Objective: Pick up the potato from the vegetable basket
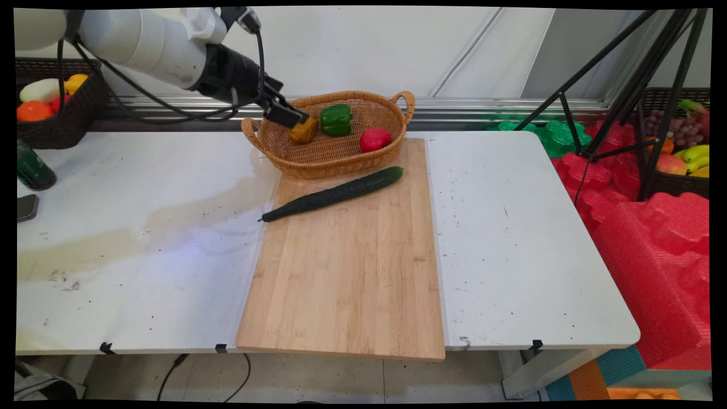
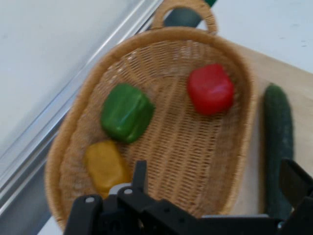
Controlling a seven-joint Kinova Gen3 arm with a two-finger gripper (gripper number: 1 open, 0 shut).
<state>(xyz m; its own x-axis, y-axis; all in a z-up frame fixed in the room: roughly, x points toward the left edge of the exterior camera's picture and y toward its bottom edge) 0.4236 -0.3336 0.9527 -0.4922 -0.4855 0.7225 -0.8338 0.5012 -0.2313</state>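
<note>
Hovering over the left end of the oval woven wicker basket (image 1: pixel 335 153), the black two-finger gripper (image 1: pixel 292 118) has its fingers spread apart with nothing between them, just beside the yellow bell pepper (image 1: pixel 303 130). A green bell pepper (image 1: pixel 336 120) lies mid-basket and a red bell pepper (image 1: pixel 375 139) to the right. Just near of the basket, a long dark green cucumber (image 1: pixel 335 194) lies aslant on the bamboo cutting board (image 1: pixel 346 284), on the white table (image 1: pixel 511 238).

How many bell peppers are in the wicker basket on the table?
3. The yellow pepper lies nearest the gripper, the green pepper beside it, and the red pepper apart, toward the wicker basket's other end.
</note>
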